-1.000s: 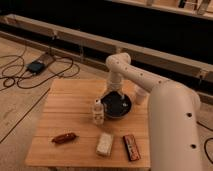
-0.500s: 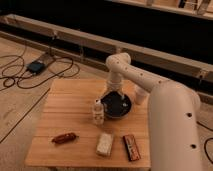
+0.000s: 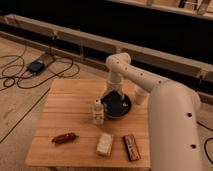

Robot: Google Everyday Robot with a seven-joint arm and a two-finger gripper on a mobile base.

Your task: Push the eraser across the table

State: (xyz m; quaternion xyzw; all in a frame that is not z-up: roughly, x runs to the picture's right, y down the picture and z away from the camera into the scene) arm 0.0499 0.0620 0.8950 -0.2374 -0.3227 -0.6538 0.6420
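eraser (image 3: 131, 147): we see it lying flat near the front edge of the table (image 3: 65, 100), toward the right, well apart from the gripper.
pale sponge-like block (image 3: 104, 144): just left of the eraser.
reddish-brown sausage-shaped thing (image 3: 64, 138): front left, on its own.
small white bottle (image 3: 98, 112): upright at mid-table, just beside the dark bowl (image 3: 120, 107).
gripper (image 3: 113, 97): it hangs over the dark bowl, pointing down; it is wide open and has hold of nothing.
cables (image 3: 20, 75): on the floor beyond the table, far left.
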